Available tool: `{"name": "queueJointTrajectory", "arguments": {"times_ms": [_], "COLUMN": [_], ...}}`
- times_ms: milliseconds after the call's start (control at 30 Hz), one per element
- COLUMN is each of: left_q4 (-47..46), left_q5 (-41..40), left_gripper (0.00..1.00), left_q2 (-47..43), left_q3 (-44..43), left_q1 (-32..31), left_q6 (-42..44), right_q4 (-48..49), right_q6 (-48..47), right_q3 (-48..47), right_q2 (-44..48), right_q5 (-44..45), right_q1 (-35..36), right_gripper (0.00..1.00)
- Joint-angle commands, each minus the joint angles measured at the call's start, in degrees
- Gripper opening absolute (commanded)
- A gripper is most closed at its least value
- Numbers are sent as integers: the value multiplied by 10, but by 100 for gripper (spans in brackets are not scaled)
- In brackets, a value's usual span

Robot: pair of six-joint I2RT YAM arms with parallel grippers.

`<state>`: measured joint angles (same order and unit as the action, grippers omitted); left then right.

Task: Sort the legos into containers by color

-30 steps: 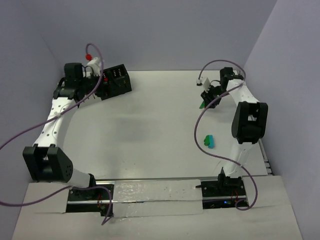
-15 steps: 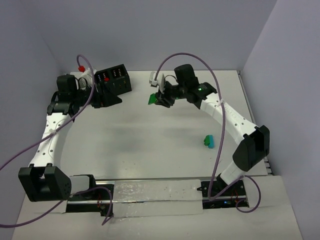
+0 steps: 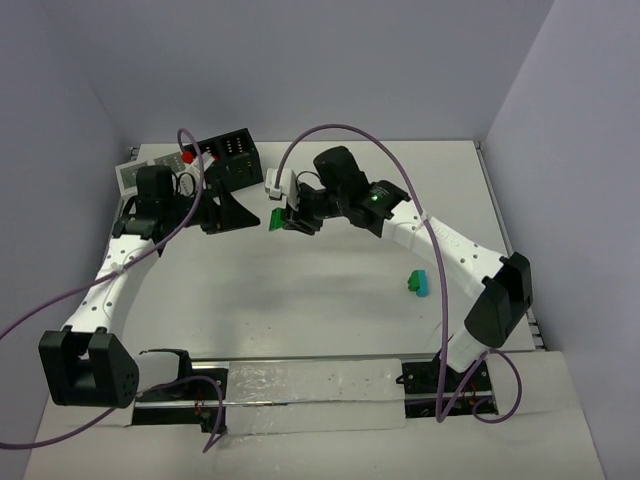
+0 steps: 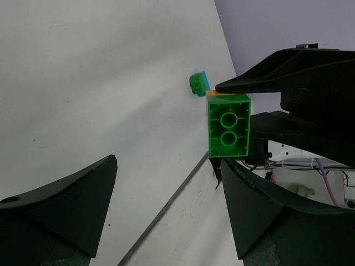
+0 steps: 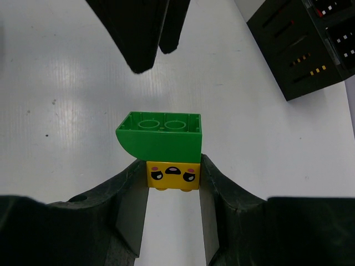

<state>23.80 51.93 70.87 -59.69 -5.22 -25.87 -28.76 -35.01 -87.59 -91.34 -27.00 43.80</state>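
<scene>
Moved since the earlier view: the right arm has swung from the bench's far right to its far middle, carrying its lego toward the left arm. The left arm has drawn back off the black container (image 3: 232, 155).
Held lego: green-and-yellow stack (image 5: 161, 133), a curved green brick seated on a yellow face brick, in the air over the bench (image 3: 330, 290).
Right fingers (image 5: 130, 205): pinching the yellow brick only; the green brick stands clear above the grip.
Left fingers (image 4: 66, 205): spread, holding nothing, tips facing the stack just beside them.
Loose lego: teal-and-green piece (image 3: 418, 283) on the bench, well apart to the right.
Containers: black container and white container (image 3: 135, 175) at far left. A red lego (image 3: 187, 157) shows inside the black one.
Risk, separation: a left pinch on the curved face could slip and flick the green brick away.
Risk, mis-sort: the stack could be dropped whole, putting two colours in one container.
Risk, contact: the two sets of fingers are close and could clash.
</scene>
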Motion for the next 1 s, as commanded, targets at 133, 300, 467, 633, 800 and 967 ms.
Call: {"name": "queueJointTrajectory", "arguments": {"times_ms": [133,300,467,633,800,967], "left_q4": [-74,-86,-94,-90,-95,-103], "left_q5": [18,8,6,7,16,31], "left_gripper": [82,79,75,66,43,38], "left_q2": [3,10,17,27,33,35], "left_q3": [-14,-18,-15,-21,-22,-18], "left_q1": [-50,-74,-80,-84,-84,-85], "left_q6": [-28,-31,-34,-29,-36,-45], "right_q4": [-8,-9,-9,-13,-15,-11], "right_q6": [7,2,5,5,5,5], "right_q3": [-17,-13,-11,-19,-22,-19], "right_q2": [-11,-13,-10,-11,-13,-13], "right_q5": [13,16,14,12,16,29], "right_q1": [24,33,37,41,45,49], "right_gripper": [0,0,0,0,0,0]}}
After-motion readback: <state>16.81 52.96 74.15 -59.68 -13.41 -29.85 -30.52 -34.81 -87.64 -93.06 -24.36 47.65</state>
